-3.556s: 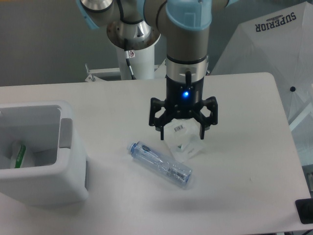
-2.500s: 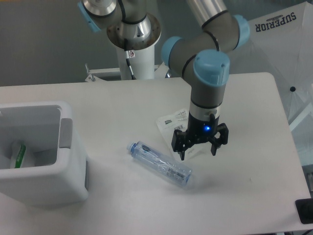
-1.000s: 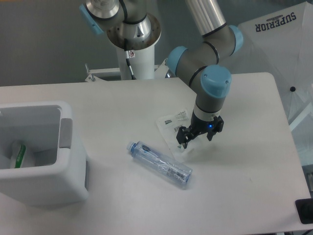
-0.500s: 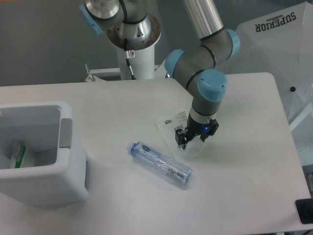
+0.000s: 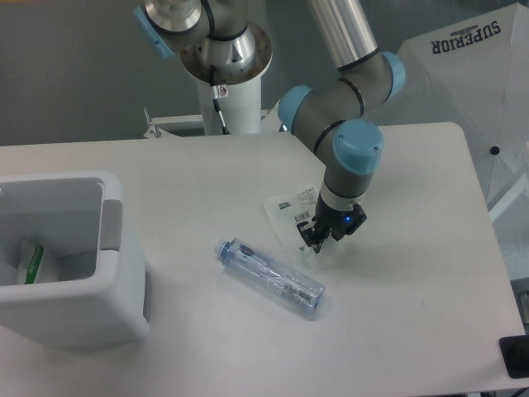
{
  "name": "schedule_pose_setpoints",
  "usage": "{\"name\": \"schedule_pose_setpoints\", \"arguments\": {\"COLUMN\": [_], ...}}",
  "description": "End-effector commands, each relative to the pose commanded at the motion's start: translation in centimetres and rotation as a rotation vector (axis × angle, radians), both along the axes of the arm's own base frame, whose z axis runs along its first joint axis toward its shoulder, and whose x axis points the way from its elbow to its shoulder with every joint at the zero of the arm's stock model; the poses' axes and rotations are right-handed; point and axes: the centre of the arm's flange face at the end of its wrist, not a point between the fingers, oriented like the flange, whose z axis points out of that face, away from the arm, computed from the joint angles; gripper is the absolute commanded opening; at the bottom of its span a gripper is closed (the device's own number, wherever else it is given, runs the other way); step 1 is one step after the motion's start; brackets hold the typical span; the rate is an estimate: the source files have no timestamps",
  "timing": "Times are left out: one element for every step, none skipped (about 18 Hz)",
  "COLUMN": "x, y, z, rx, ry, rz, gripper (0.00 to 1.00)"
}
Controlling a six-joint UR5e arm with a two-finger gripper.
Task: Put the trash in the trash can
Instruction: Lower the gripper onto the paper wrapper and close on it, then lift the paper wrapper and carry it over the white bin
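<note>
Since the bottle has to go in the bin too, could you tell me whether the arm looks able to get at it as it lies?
Probably yes: the bottle lies uncovered on the table, with the pincer just beside it at the wrapper.

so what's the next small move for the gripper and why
Probably shut on the wrapper and lift. The gripper is down at its near edge on the table, while the bottle lies apart and the bin waits at the left.
</note>
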Motion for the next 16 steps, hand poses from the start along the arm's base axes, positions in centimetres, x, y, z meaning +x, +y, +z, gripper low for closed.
{"name": "schedule_pose_setpoints", "arguments": {"x": [-0.1, 0.0, -0.1, -0.1, -0.1, -0.5, -0.9, -1.4, -1.7, -1.8, -2.1, -2.3, -2.6, -2.8, -3.1, -3.5], "y": [0.0, 0.1, 0.0, 0.0, 0.0, 0.1, 0.2, 0.5, 0.3, 0.0, -0.4, -0.2, 0.3, 0.7, 1.0, 1.5], "z": [0.1, 0.1, 0.1, 0.3, 0.7, 1.4, 2.7, 4.2, 5.6, 7.2, 8.9, 10.3, 11.6, 13.2, 15.1, 17.2], "rx": [0.003, 0.004, 0.003, 0.006, 0.009, 0.016, 0.028, 0.043, 0.056, 0.068, 0.085, 0.100, 0.118, 0.142, 0.181, 0.233], "ry": [0.002, 0.001, 0.002, 0.005, 0.012, 0.025, 0.048, 0.075, 0.098, 0.121, 0.149, 0.171, 0.189, 0.207, 0.227, 0.242], "rz": [0.001, 0.001, 0.001, 0.003, -0.006, -0.005, -0.003, -0.003, 0.001, 0.006, 0.013, 0.012, 0.007, 0.003, 0.006, 0.010], "gripper": [0.26, 0.23, 0.18, 0.15, 0.14, 0.13, 0.13, 0.13, 0.13, 0.13, 0.13, 0.13, 0.13, 0.13, 0.13, 0.13]}}
